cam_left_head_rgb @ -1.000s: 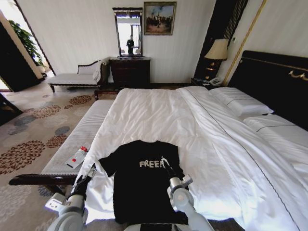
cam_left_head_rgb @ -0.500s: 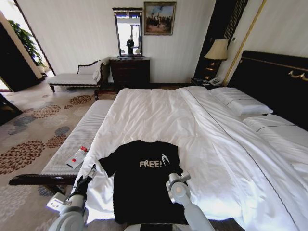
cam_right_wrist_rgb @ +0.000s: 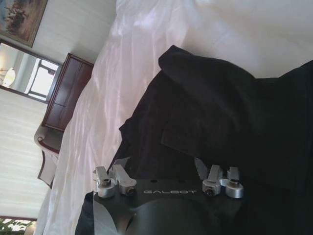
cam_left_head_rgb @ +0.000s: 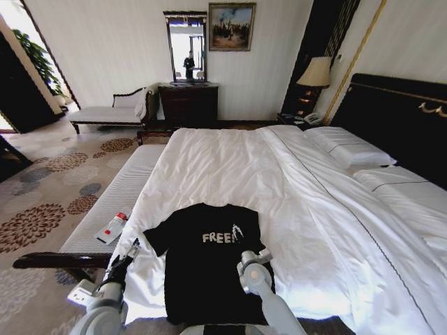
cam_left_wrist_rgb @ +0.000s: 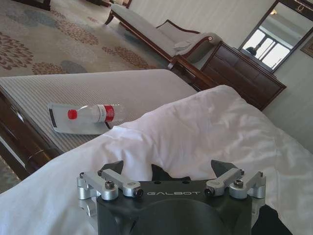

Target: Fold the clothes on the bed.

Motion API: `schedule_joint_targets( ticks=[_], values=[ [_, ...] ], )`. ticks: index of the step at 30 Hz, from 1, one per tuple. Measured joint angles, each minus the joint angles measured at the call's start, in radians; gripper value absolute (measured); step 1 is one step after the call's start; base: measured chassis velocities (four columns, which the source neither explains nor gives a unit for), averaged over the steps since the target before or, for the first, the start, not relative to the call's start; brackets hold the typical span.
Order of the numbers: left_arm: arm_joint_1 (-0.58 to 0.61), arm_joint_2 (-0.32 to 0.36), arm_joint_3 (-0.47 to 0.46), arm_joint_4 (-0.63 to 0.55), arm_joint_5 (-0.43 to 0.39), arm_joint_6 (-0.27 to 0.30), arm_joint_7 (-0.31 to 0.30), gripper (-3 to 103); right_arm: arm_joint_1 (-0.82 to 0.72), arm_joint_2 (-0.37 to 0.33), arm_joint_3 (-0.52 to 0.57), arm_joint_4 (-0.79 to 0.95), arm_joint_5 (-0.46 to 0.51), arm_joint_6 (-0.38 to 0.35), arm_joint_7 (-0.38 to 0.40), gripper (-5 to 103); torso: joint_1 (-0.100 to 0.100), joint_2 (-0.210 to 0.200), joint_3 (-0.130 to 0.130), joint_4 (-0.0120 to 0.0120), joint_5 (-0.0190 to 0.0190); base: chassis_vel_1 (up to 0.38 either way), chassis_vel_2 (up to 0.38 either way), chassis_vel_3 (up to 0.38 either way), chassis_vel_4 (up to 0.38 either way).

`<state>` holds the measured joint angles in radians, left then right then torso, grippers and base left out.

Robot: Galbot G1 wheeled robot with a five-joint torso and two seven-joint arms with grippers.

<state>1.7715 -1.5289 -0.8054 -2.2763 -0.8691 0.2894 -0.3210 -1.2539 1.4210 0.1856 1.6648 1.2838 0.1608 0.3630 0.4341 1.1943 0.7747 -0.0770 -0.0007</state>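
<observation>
Since a second ago the right arm has sunk a little and its right gripper [cam_left_head_rgb: 239, 232] still sits over the end of the white lettering, covering the last mark, jaws apart above the cloth. Left gripper [cam_left_head_rgb: 133, 246] hangs where it was, just beside the shirt's left sleeve on the white duvet, fingers spread and holding nothing. Around them the black T-shirt [cam_left_head_rgb: 202, 269] lies flat, chest up, at the near edge of the bed [cam_left_head_rgb: 230, 167]. One sleeve [cam_right_wrist_rgb: 215, 73] already looks turned in over the body, though that is uncertain; I judge nearly all the folding is left
</observation>
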Motion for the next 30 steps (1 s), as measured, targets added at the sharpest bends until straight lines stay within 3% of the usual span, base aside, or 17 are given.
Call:
schedule_joint_targets(
  ticks=[7,8,10,11,12,13,17,30],
  values=[
    [-0.009,0.007,0.0,0.008,-0.005,0.0,-0.001,100,0.009,0.008,0.022,-0.019,0.0,0.015,0.037,52,0.0,0.0,0.0,0.0,0.0,0.0,0.0,0.0,0.0],
    [-0.012,0.007,0.0,0.01,-0.006,0.0,-0.001,100,0.012,0.009,0.026,-0.024,0.0,0.019,0.046,41,0.0,0.0,0.0,0.0,0.0,0.0,0.0,0.0,0.0],
    [-0.013,0.008,0.0,0.012,-0.006,0.0,-0.001,100,0.013,0.01,0.027,-0.027,0.0,0.021,0.051,41,0.0,0.0,0.0,0.0,0.0,0.0,0.0,0.0,0.0],
    [-0.016,0.01,0.001,0.013,-0.006,0.0,-0.001,100,0.015,0.011,0.03,-0.032,0.0,0.024,0.057,36,0.0,0.0,0.0,0.0,0.0,0.0,0.0,0.0,0.0],
    [-0.019,0.011,0.001,0.014,-0.007,0.0,-0.002,100,0.015,0.01,0.029,-0.034,0.0,0.025,0.061,19,0.0,0.0,0.0,0.0,0.0,0.0,0.0,0.0,0.0],
    [-0.019,0.012,0.001,0.014,-0.008,0.0,-0.002,100,0.015,0.01,0.028,-0.034,0.0,0.025,0.061,14,0.0,0.0,0.0,0.0,0.0,0.0,0.0,0.0,0.0],
    [-0.019,0.012,0.0,0.015,-0.008,0.0,-0.002,100,0.015,0.01,0.026,-0.035,-0.001,0.025,0.061,3,0.0,0.0,0.0,0.0,0.0,0.0,0.0,0.0,0.0],
    [-0.019,0.007,0.003,0.016,-0.006,0.001,-0.003,100,-0.011,0.003,0.021,0.005,-0.004,0.023,0.058,0,0.0,0.0,0.0,0.0,0.0,0.0,0.0,0.0,0.0]
  ],
)
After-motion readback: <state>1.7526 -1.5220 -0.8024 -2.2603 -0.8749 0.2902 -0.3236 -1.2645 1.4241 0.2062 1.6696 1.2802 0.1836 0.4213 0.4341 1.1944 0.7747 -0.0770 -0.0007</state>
